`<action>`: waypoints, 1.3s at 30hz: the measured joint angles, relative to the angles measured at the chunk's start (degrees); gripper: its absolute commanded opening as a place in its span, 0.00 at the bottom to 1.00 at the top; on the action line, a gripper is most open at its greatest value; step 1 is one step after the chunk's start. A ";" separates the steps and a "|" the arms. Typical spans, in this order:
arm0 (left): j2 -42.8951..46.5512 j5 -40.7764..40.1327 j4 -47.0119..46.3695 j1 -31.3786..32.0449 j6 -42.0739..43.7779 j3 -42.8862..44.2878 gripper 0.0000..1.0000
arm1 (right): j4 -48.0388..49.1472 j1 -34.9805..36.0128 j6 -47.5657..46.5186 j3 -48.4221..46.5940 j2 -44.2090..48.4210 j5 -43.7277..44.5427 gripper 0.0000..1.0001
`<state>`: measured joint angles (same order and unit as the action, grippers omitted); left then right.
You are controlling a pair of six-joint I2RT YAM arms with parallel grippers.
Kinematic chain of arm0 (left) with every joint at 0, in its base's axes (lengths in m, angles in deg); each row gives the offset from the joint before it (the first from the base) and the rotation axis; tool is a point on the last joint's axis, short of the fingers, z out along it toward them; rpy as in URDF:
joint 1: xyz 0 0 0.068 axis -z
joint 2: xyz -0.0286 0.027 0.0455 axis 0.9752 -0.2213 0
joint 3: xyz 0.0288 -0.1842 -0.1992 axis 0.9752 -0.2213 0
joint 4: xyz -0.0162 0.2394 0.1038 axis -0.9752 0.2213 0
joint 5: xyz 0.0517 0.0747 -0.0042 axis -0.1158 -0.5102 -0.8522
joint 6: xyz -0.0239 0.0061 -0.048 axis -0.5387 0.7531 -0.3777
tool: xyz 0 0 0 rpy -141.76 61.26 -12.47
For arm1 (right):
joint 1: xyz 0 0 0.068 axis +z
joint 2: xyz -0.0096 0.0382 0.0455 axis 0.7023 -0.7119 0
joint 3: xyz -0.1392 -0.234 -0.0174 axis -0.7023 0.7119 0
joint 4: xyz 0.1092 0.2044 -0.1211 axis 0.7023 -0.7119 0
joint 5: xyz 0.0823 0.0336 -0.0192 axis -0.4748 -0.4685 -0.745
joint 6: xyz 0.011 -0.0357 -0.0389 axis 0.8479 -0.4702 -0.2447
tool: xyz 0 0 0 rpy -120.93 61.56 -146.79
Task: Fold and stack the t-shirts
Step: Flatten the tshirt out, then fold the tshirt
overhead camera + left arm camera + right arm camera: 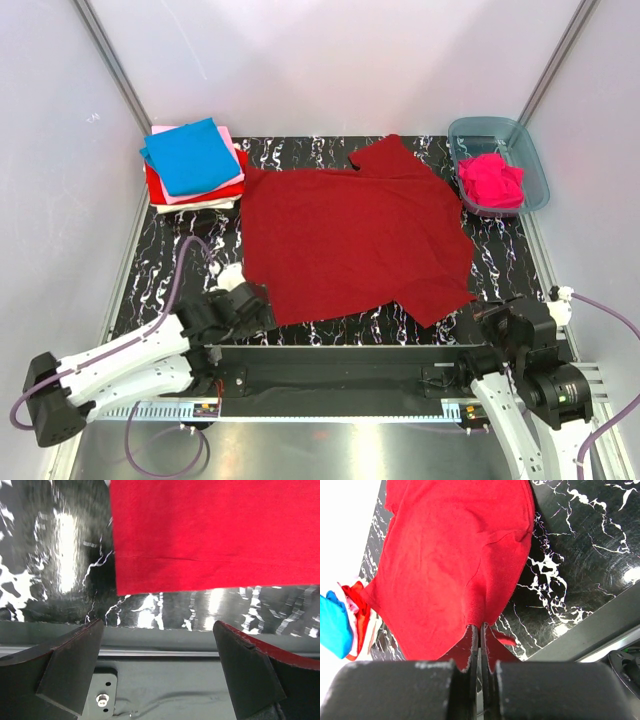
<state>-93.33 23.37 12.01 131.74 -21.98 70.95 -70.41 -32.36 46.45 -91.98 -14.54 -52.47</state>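
Note:
A large dark red t-shirt (350, 235) lies spread over the middle of the black marbled table (500, 260). My right gripper (480, 626) is shut at the shirt's near right corner, and the cloth (450, 565) puckers into a ridge that runs into the fingertips. In the top view that gripper (487, 318) sits high above the table by the corner. My left gripper (159, 625) is wide open with nothing between its fingers, just short of the shirt's near left hem (200, 575). From above, the left gripper (262, 300) is at that corner.
A stack of folded t-shirts (192, 155), bright blue on top with pale pink, red and white under it, sits at the far left. A translucent blue-grey tub (530, 160) at the far right holds a crumpled hot pink t-shirt (490, 180). White walls enclose the table.

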 measured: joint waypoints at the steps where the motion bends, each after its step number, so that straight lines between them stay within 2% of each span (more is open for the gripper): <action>1: -0.94 0.31 -0.68 0.00 -0.85 -1.07 0.98 | 0.04 0.00 -0.11 0.02 0.00 -0.02 0.00; 7: -7.19 0.48 -4.55 -0.02 -2.84 -3.65 0.95 | 0.15 0.00 -1.36 0.28 -0.17 -0.35 0.00; 9: -9.07 0.46 -5.64 -0.02 -3.08 -3.78 0.89 | 0.24 0.00 -1.64 0.72 -0.20 -0.55 0.00; 18: -13.70 0.52 -9.53 -0.35 -3.65 -4.07 0.79 | 1.03 0.00 -2.25 1.16 -0.68 -0.63 0.00; 22: -15.23 0.59 -11.28 -0.90 -3.56 -4.57 0.62 | 1.03 0.00 -2.47 1.16 -0.70 -0.63 0.00; 23: -15.50 0.50 -11.56 -0.98 -3.37 -4.74 0.55 | 1.03 0.00 -2.51 1.16 -0.72 -0.61 0.00; 25: -15.58 0.50 -12.09 -1.05 -3.04 -4.85 0.46 | 1.01 0.00 -2.58 1.16 -0.72 -0.61 0.00; 26: -15.78 0.52 -12.33 -1.05 -2.86 -4.85 0.34 | 1.01 0.00 -2.60 1.16 -0.72 -0.61 0.00; 30: -16.55 0.52 -13.35 -1.09 -2.73 -4.92 0.00 | 1.01 0.00 -2.62 1.16 -0.72 -0.61 0.00; 34: -15.30 0.55 -12.94 -1.09 -2.47 -4.92 0.00 | 0.98 0.00 -2.73 1.16 -0.72 -0.68 0.00; 39: -7.04 0.66 -8.20 -1.09 -2.47 -4.39 0.00 | -0.17 0.00 -2.86 -0.09 -0.61 -2.16 0.00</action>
<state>-100.37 24.02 3.82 130.64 -24.45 66.56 -70.58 -32.36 43.58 -92.07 -15.15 -54.63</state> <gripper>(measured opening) 0.009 0.018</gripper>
